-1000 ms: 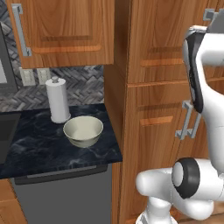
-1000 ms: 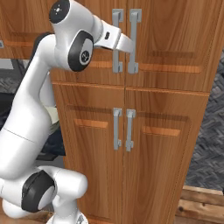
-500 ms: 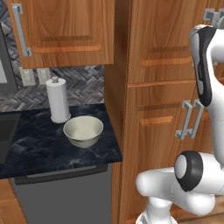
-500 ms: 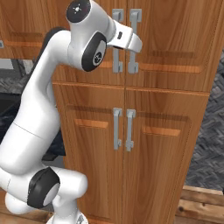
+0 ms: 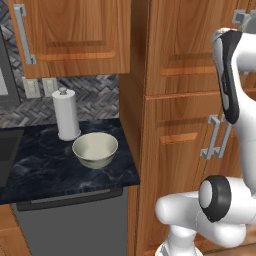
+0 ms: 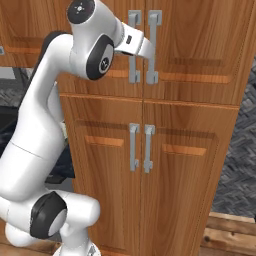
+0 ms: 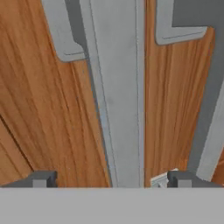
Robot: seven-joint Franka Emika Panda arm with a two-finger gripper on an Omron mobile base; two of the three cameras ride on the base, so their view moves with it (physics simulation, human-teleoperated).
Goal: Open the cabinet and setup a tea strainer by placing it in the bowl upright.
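The cabinet (image 6: 200, 45) stands shut, its tall brown doors carrying long grey bar handles (image 6: 153, 30). My gripper (image 6: 148, 53) is up against those handles. In the hand view one handle bar (image 7: 118, 96) runs straight up between my two fingertips, and the gripper (image 7: 111, 179) is open around it without touching. The cream bowl (image 5: 95, 149) sits empty on the dark counter (image 5: 45, 175) to the left of the cabinet. The tea strainer is hidden.
A paper-towel roll (image 5: 66, 115) stands just behind the bowl. Below my hand is a pair of shorter doors with short handles (image 6: 140, 147). A wall cupboard (image 5: 75, 35) hangs over the counter, and a grey appliance front (image 5: 70, 225) sits under it.
The arm's upper joints have swung right and up, bringing the hand closer to the cabinet handles. The doors, the bowl and the roll have not moved.
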